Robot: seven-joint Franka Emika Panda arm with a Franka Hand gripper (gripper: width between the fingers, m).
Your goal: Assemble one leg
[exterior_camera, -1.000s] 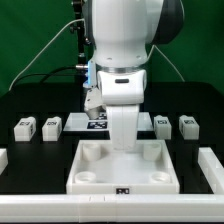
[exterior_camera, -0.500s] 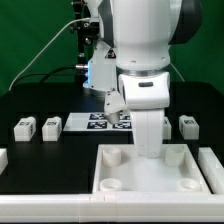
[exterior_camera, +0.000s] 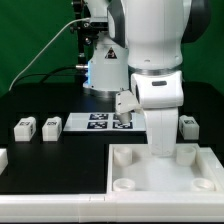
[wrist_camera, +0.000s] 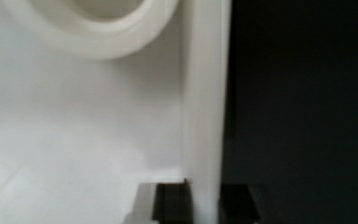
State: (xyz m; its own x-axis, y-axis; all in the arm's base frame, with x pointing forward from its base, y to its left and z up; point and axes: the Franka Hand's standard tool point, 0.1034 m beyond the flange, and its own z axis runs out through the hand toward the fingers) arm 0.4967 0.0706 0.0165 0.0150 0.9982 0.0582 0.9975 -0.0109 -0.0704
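My gripper (exterior_camera: 163, 150) is shut on the far rim of the large flat white board with round corner sockets (exterior_camera: 140, 178), which lies at the front right. In the wrist view the two dark fingers (wrist_camera: 171, 205) straddle the board's thin raised wall (wrist_camera: 204, 120), with the gripper (wrist_camera: 204, 205) closed on it and one round socket (wrist_camera: 105, 25) nearby. Two legs (exterior_camera: 25, 127) (exterior_camera: 51, 126), small white blocks with tags, stand on the black table at the exterior view's left. A third leg (exterior_camera: 188, 125) stands at the right, beside my arm. A fourth leg is hidden.
The marker board (exterior_camera: 98, 122) lies flat behind the large board, partly covered by my arm. A low white rail (exterior_camera: 50, 206) runs along the table's front edge, with a white end piece (exterior_camera: 3, 157) at the left. A green backdrop and cables stand behind.
My arm has moved toward the exterior view's right, dragging the large white board with it. The legs have not moved.
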